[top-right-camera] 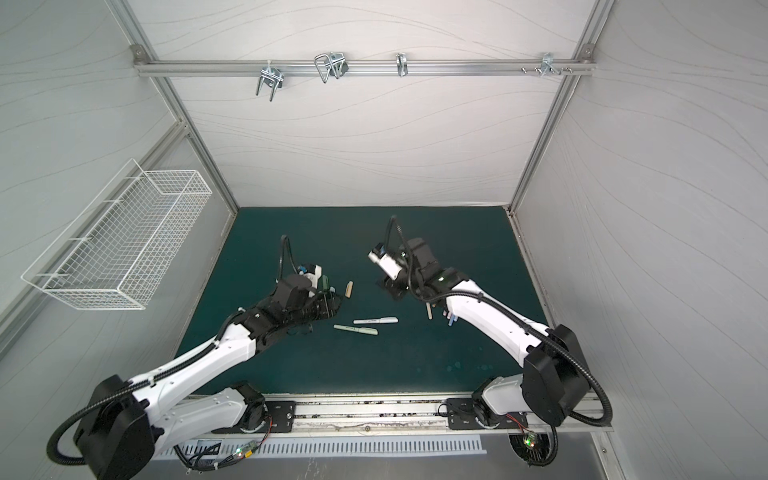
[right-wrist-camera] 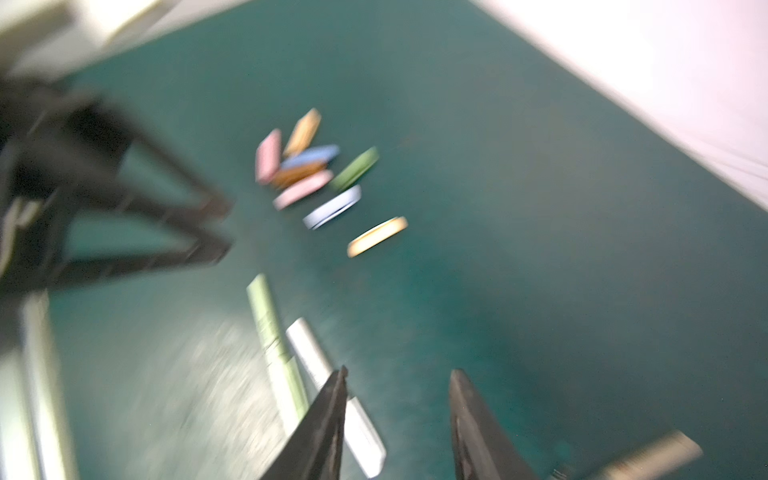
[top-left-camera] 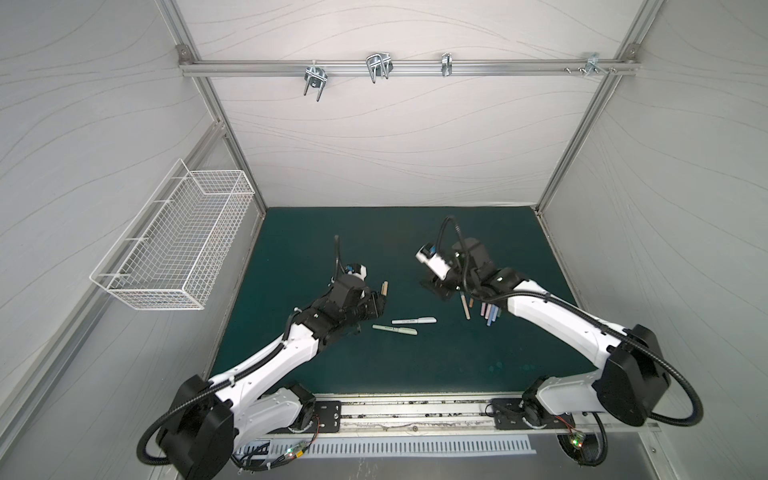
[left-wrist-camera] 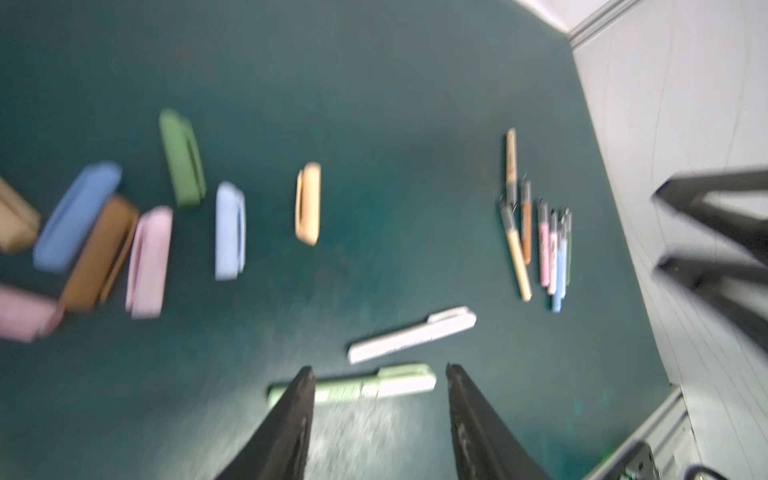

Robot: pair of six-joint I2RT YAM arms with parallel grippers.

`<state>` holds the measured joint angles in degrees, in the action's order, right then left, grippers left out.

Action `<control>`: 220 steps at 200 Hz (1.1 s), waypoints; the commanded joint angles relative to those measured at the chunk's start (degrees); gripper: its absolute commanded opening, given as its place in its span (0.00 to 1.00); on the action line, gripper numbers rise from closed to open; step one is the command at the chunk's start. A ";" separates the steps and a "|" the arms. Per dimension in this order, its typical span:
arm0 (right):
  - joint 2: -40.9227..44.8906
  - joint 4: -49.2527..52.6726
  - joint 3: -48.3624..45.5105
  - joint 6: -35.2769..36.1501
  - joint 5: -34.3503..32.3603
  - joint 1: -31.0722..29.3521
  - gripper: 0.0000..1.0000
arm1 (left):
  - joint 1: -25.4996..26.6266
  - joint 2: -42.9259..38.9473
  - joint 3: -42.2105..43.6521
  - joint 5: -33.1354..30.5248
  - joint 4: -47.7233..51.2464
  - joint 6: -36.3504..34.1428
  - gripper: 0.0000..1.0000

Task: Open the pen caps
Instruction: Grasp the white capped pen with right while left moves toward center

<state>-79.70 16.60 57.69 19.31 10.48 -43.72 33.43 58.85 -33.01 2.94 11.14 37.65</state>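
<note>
1. Left gripper (left-wrist-camera: 379, 368), two black tapered fingers, fills the near edge of the left wrist view. Its jaws stand apart with nothing between them, above the dark teal mat (left-wrist-camera: 374, 83).
2. Just beyond those fingers lies a pale green plastic pen (left-wrist-camera: 353, 386) with its cap on. Near it is a white plastic pen (left-wrist-camera: 411, 334), also capped.
3. In both top views the green pen (top-left-camera: 395, 329) and the white pen (top-left-camera: 413, 321) lie near the mat's middle, between the two arms.
4. Loose caps lie farther off: a tan plastic cap (left-wrist-camera: 307, 203) alone, then a pale blue cap (left-wrist-camera: 230, 230) and a sage green cap (left-wrist-camera: 183, 160).
5. A pink cap (left-wrist-camera: 149, 262), a brown cap (left-wrist-camera: 99, 253) and a blue cap (left-wrist-camera: 77, 216) lie bunched and touching. Another pink cap (left-wrist-camera: 25, 311) and another tan cap (left-wrist-camera: 14, 220) are cut by the frame edge.
6. In a top view the tan cap (top-left-camera: 384, 288) lies just beside the left gripper's fingertips.
7. Uncapped pen bodies (left-wrist-camera: 540, 245) in tan, brown, pink and blue lie in a close row. In a top view they (top-left-camera: 489, 313) lie beside the right forearm.
8. The right gripper (right-wrist-camera: 399, 370) hovers over the mat, jaws spread and empty. Both wrist views are blurred.
</note>
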 commanded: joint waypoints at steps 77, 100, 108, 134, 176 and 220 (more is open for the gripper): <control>-18.63 19.07 6.45 19.18 -11.15 -7.04 0.42 | -0.06 -14.88 5.68 -0.06 8.13 2.59 0.55; -21.28 19.51 7.26 19.57 -11.94 -6.77 0.43 | -0.06 -13.31 5.73 0.82 7.23 2.23 0.55; -21.95 19.53 7.39 19.94 -11.66 -6.59 0.43 | -0.12 -12.90 5.68 1.04 7.06 2.08 0.55; -24.51 20.09 8.21 20.86 -11.58 -5.62 0.39 | -0.07 -12.44 5.68 1.04 6.83 1.60 0.55; -27.04 20.31 9.63 20.68 -12.58 -5.13 0.38 | -0.11 -12.42 5.20 1.01 6.86 0.95 0.55; -26.19 21.28 9.28 21.12 -12.60 -5.11 0.28 | -0.09 -12.56 4.12 0.74 7.42 0.19 0.56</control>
<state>-105.49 34.87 66.83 38.70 -1.89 -49.04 33.43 46.44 -27.07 3.88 19.03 38.96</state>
